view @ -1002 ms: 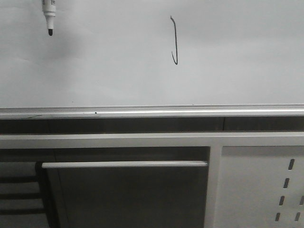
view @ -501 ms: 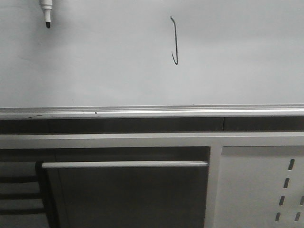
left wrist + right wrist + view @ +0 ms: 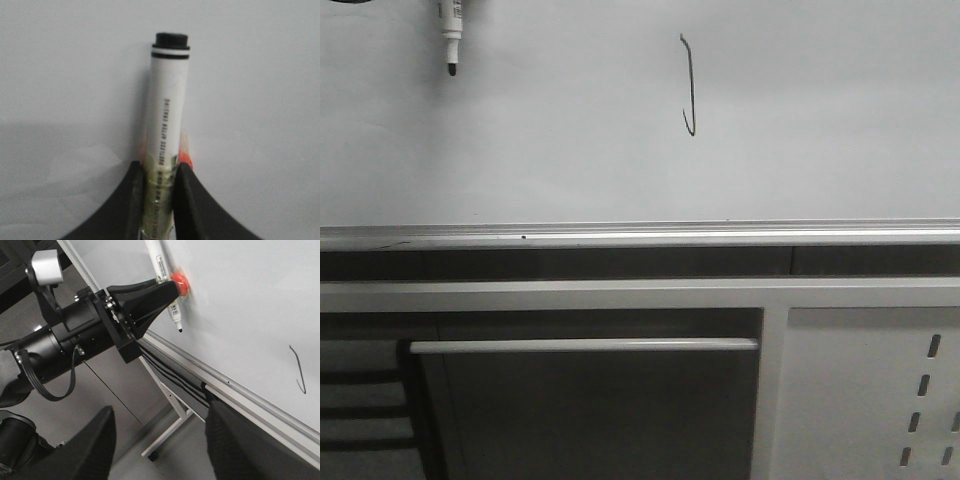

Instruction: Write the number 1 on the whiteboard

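The left gripper (image 3: 157, 192) is clamped on a marker (image 3: 167, 115), tip down and off the whiteboard (image 3: 820, 150). The number 1 (image 3: 689, 85) stands upright, well to the marker's right (its stroke looks finished). The right gripper (image 3: 160, 440) hangs spread and empty, so the left arm is nearer.

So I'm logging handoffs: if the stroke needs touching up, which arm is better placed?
Left. Its jaws are shut on the marker, tip bare and near the whiteboard, left of the number 1. The right gripper is open, holding nothing.
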`<state>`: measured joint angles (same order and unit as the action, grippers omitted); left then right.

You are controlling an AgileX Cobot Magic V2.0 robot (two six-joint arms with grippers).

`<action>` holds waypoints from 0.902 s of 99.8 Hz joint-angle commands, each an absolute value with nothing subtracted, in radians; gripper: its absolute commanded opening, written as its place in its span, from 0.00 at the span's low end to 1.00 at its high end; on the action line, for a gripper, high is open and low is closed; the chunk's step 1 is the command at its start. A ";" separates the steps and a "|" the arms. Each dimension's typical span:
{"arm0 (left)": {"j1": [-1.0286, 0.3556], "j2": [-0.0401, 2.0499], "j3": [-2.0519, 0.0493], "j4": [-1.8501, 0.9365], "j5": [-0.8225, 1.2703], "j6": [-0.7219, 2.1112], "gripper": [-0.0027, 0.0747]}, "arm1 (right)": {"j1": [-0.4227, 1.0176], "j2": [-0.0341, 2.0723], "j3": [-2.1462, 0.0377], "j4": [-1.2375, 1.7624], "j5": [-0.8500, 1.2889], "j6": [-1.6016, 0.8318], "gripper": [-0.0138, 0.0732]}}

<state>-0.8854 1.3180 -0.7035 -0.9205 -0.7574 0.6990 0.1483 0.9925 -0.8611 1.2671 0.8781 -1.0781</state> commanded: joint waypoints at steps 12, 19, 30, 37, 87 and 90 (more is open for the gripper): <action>-0.881 1.302 -0.741 -0.883 -0.831 0.693 0.01 | 0.140 0.975 -0.896 1.327 0.880 -1.083 0.58; -0.881 1.302 -0.741 -0.883 -0.831 0.693 0.01 | 0.140 0.975 -0.896 1.327 0.880 -1.083 0.58; -0.881 1.302 -0.741 -0.883 -0.831 0.695 0.01 | 0.140 0.975 -0.896 1.327 0.880 -1.083 0.58; -0.881 1.302 -0.741 -0.883 -0.827 0.696 0.03 | 0.140 0.975 -0.896 1.327 0.880 -1.083 0.58; -0.881 1.302 -0.741 -0.887 -0.827 0.696 0.38 | 0.140 0.975 -0.896 1.327 0.880 -1.083 0.58; -0.881 1.302 -0.741 -0.887 -0.827 0.698 0.40 | 0.140 0.975 -0.896 1.327 0.880 -1.083 0.58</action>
<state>-0.8854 1.3202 -0.7073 -0.9205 -0.7682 0.6990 0.1483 0.9925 -0.8611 1.2671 0.8817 -1.0759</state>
